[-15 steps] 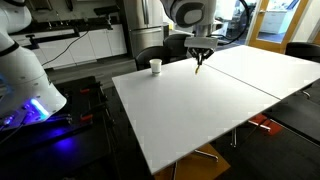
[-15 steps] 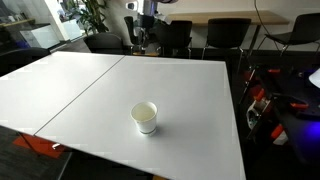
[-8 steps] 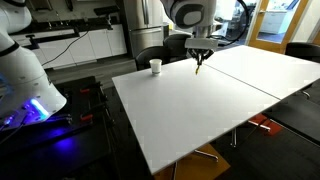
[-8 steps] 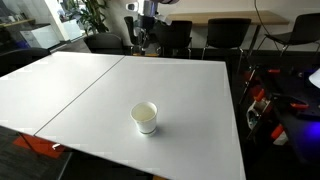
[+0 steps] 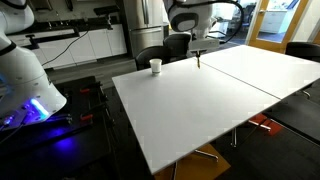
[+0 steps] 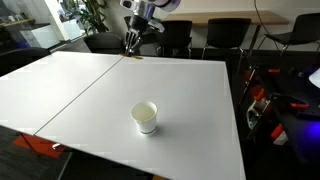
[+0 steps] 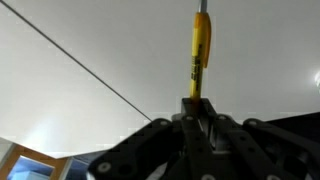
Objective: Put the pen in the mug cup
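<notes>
The pen (image 7: 201,50) is yellowish-brown and stands out straight from between my gripper's fingers (image 7: 201,103), which are shut on it. In both exterior views the gripper (image 5: 199,50) (image 6: 132,44) hangs tilted over the far edge of the white table (image 5: 205,110) (image 6: 90,85), with the pen tip (image 5: 199,63) (image 6: 134,57) well above the tabletop. The mug cup (image 5: 156,66) (image 6: 145,117) is small, white and upright on the table. It stands well apart from the gripper and looks empty.
A seam (image 6: 85,95) runs between the two joined tabletops. Black chairs (image 6: 225,35) (image 5: 150,55) stand along the far table edge near the gripper. A white machine with blue light (image 5: 25,85) stands beside the table.
The arm has swung and tilted at the table's far edge, and the gripper has shifted a little with the pen still in it. The cup has not moved.
</notes>
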You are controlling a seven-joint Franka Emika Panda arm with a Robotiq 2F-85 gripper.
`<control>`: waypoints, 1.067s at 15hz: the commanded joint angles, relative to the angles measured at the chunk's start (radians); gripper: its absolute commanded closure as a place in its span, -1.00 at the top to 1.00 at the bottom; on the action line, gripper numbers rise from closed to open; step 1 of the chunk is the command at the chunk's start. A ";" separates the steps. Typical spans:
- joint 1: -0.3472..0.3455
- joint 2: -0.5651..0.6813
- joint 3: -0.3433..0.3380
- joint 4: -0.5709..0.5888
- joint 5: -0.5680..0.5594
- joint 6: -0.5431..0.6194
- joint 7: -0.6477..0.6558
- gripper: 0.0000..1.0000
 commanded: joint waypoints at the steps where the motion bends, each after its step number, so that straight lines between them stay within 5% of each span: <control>1: -0.121 0.034 0.162 -0.012 0.107 -0.011 -0.264 -0.94; 7: -0.234 0.103 0.321 -0.007 0.192 -0.178 -0.592 -0.94; 16: -0.171 0.115 0.287 0.010 0.344 -0.531 -0.801 -0.94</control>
